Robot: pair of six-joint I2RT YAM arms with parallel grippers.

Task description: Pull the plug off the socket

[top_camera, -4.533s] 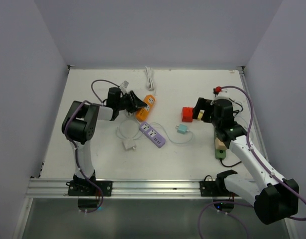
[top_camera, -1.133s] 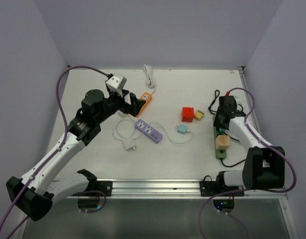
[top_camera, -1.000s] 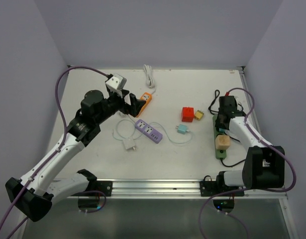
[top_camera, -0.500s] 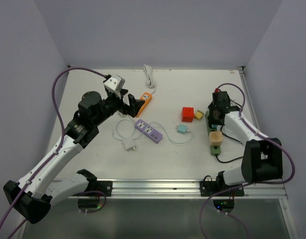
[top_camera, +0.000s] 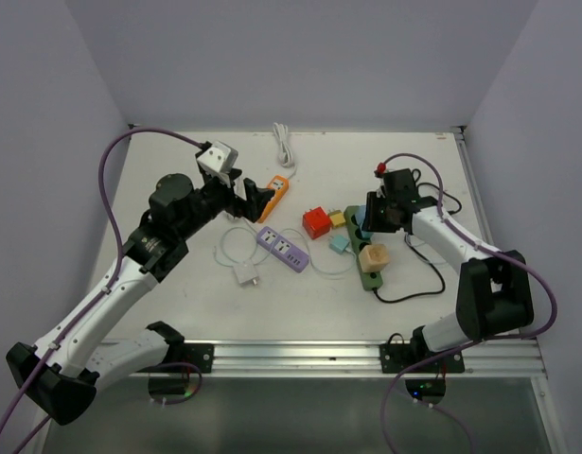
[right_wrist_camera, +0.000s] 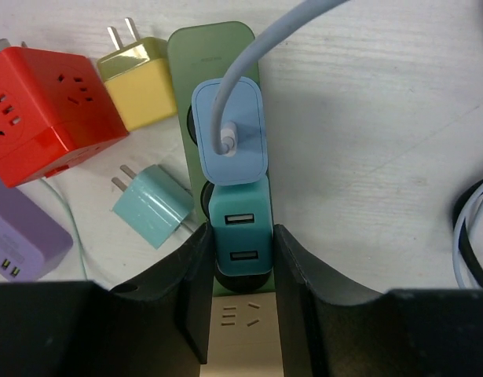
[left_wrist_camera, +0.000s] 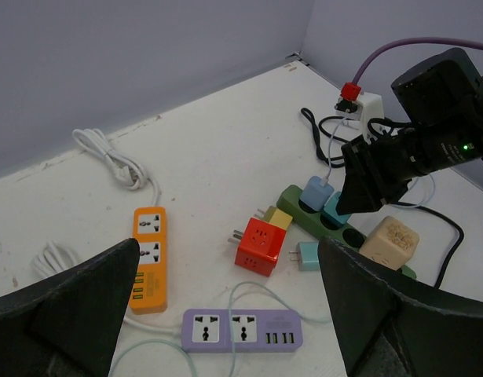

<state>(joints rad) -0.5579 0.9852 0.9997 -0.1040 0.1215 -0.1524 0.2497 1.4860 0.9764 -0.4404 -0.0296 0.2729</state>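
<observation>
Power strips on the surface: three, namely one green strip, one purple strip and one orange strip.

The green strip carries three plugs: light-blue adapter, teal adapter, tan cube.

Right claw is clenched on the teal adapter, which is seated in the green strip, right of centre.

Left claw is released, jaws wide, raised near the orange strip.

Loose items: one red cube, one yellow plug, one mint plug, one white charger.

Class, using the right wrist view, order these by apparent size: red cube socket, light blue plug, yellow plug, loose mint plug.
1. red cube socket, partly cropped.
2. light blue plug, raised nearer the camera.
3. yellow plug and loose mint plug: too alike to rank.
</observation>
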